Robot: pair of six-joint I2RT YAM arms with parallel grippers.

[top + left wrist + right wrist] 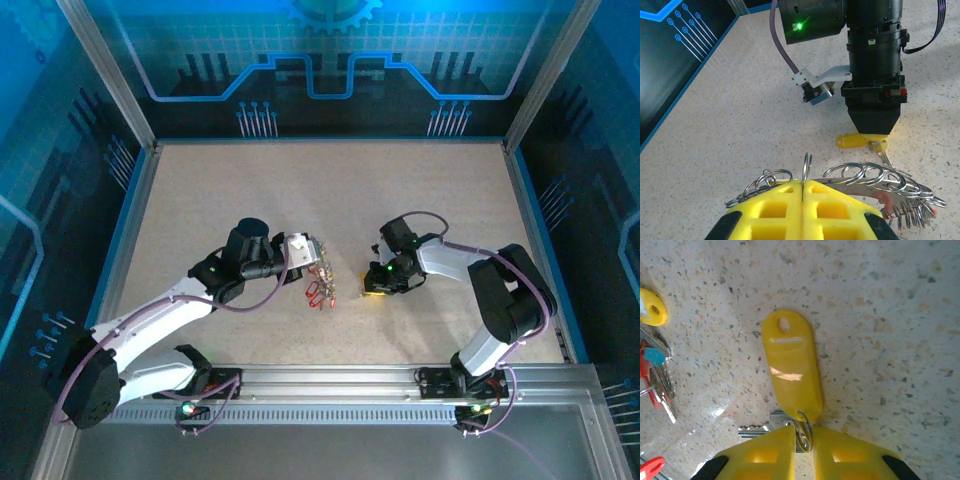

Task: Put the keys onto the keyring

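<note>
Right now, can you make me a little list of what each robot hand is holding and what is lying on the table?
Left gripper: shut on a thin metal ring that stands upright between its yellow fingers
Right gripper: closing on the small ring joining a yellow tag and a silvery key
Lying loose: nothing; the red-headed keys and a yellow-headed key hang from the left gripper's bunch
Table: speckled beige
</note>
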